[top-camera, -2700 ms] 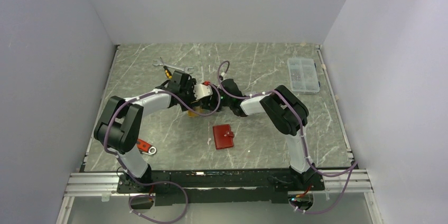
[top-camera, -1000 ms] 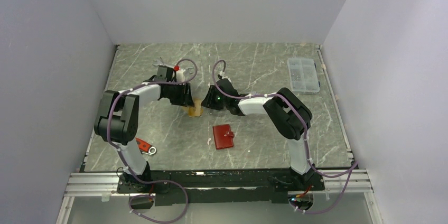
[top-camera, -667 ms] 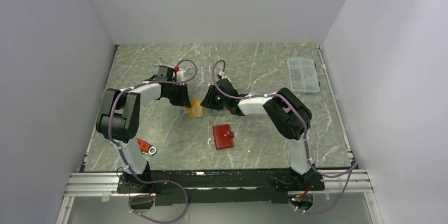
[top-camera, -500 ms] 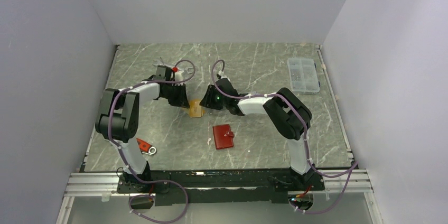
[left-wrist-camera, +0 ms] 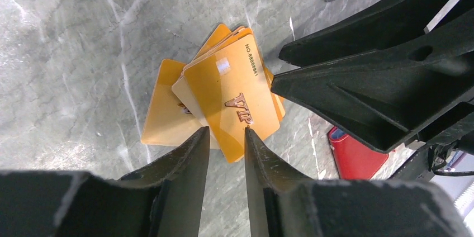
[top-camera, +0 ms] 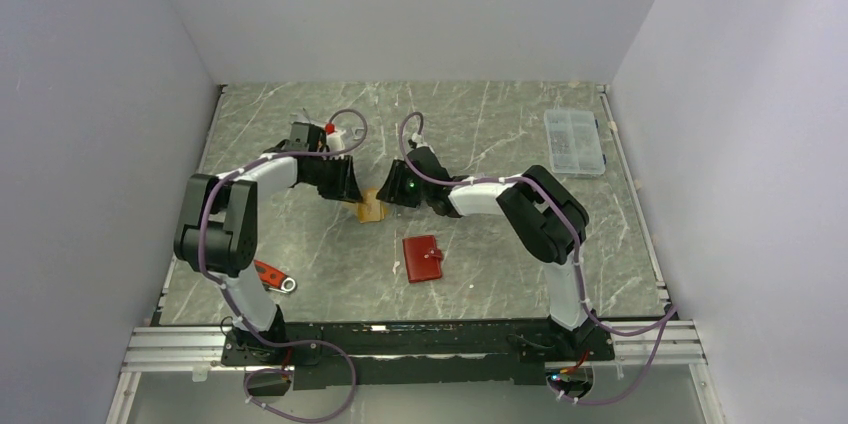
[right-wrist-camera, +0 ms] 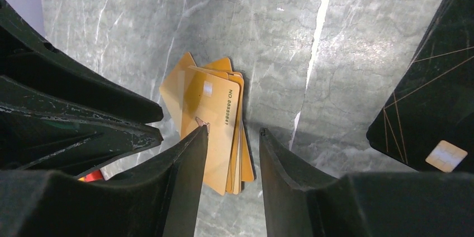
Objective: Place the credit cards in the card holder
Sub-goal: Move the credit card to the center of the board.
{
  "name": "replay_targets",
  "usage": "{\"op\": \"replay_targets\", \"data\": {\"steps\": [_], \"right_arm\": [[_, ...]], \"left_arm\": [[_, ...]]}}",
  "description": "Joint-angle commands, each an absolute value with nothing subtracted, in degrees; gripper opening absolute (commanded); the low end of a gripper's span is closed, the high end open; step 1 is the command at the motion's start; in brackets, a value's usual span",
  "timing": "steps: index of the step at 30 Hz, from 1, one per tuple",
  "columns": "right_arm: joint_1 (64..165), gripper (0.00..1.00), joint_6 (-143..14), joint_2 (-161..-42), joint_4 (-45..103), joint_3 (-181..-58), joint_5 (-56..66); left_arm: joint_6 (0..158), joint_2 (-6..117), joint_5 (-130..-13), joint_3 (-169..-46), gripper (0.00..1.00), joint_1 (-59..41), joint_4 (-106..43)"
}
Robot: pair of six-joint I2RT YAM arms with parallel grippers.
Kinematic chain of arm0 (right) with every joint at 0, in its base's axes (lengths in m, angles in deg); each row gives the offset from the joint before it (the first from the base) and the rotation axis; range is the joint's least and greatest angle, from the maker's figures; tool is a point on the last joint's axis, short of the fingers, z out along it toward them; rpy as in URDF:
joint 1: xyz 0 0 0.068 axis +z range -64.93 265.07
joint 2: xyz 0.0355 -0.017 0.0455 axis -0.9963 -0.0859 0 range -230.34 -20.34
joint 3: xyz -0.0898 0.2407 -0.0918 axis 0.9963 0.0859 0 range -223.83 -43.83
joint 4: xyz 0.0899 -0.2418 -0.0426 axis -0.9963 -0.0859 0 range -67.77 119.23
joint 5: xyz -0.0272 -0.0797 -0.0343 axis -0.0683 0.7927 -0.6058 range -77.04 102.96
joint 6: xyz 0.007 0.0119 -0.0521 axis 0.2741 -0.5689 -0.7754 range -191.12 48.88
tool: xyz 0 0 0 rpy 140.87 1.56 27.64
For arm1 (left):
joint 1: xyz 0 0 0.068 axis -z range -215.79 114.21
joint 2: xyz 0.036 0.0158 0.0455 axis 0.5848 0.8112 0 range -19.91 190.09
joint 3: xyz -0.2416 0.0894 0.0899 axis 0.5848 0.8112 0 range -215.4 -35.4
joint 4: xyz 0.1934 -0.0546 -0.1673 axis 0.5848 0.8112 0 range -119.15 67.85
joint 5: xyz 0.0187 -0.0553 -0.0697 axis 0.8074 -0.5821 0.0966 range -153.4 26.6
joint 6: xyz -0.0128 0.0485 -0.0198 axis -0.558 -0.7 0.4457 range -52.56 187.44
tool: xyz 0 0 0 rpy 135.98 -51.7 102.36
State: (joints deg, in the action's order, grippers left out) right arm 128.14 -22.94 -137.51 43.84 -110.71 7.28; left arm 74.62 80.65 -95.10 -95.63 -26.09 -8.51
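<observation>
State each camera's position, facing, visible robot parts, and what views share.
Top external: above, behind, looking down on the table; left arm and right arm show.
Left wrist: on that arm, looking down past the left end effector onto the orange cards.
Right wrist: on its arm, looking down past the right end effector onto them.
Shared: those cards.

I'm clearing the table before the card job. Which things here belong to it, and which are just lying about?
For the job:
orange cards
black card
red card holder

Lying about:
clear compartment box
small red tool with a metal ring
</observation>
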Motion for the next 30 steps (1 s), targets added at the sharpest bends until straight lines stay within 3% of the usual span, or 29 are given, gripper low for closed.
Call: {"op": "replay_targets", "data": {"steps": [1,16,20,25,30], "right_arm": [[128.1,0.43,-21.69,-139.1,46.5,-113.01,5.71],[127.69,0.4,-18.76,-141.09,50.33,-110.38,2.69],[127.7,0.39,-18.95,-140.86,50.09,-110.19,2.29],[126.98,0.35,-18.86,-139.35,51.02,-108.83,1.75],[126.12,0.2,-17.17,-138.91,53.58,-107.23,-0.42]], "left_arm": [[75.79,82.38,-95.95,-96.46,0.36,-25.37,-9.42],[76.31,89.0,-94.48,-97.02,0.41,-24.72,-8.29],[75.42,89.89,-93.06,-97.43,0.36,-24.72,-7.42],[75.44,89.57,-93.65,-97.46,0.2,-24.71,-7.57],[75.13,88.88,-94.35,-98.23,0.18,-24.85,-7.0]]}}
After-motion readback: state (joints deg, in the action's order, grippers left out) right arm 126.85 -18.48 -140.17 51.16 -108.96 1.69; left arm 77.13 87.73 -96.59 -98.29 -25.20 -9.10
